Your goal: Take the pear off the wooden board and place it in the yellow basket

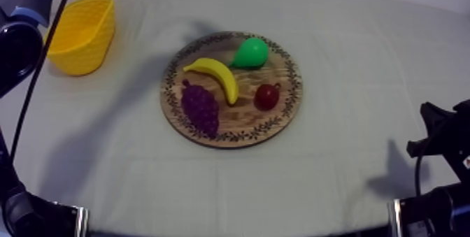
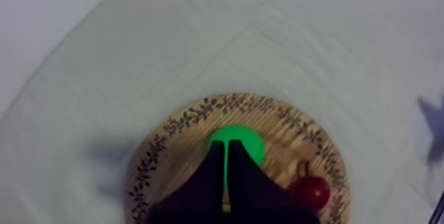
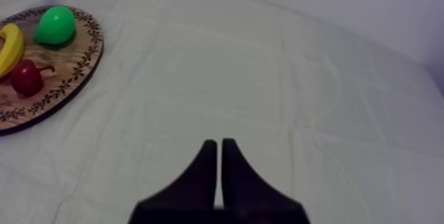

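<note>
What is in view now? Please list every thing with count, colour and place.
wooden board: one, brown, patterned rim, mid-table.
pear: one, green, board's far edge.
banana: one, yellow, board's middle.
bunch of grapes: one, purple, on board beside banana.
small red fruit: one, red, on board, banana's other side.
yellow basket: one, yellow, table's left-arm side.
cloth: one, grey-white, covering the table.
left tool: one, black, shut, above the pear.
right tool: one, black, shut, above bare cloth.
</note>
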Robot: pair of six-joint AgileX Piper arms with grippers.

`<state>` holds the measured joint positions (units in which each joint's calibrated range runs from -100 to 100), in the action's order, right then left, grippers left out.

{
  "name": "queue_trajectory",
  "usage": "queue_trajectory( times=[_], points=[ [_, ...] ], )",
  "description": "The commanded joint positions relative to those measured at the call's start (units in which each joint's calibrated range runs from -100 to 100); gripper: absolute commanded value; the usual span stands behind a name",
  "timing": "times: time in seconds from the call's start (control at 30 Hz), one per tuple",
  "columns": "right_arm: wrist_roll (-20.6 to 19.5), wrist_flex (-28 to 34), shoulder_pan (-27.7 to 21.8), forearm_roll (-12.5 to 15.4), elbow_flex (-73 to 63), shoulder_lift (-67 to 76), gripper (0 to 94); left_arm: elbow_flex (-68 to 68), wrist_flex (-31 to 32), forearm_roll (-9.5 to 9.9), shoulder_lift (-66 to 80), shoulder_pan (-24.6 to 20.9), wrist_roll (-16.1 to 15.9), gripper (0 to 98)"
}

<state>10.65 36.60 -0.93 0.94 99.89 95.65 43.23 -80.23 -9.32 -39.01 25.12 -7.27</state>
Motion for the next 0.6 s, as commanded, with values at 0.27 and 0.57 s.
queue_trajectory(
  times=[0.27,0.57],
  points=[
    [0.02,0.01,0.01,0.01,0.0,0.02,0.4,-0.08,-6.77,4.15,0.33,0.91,-20.1,0.0],
    [0.02,0.01,0.01,0.01,0.0,0.02,0.4,1.15,-4.27,4.36,0.9,1.73,-23.01,1.5]
  ],
)
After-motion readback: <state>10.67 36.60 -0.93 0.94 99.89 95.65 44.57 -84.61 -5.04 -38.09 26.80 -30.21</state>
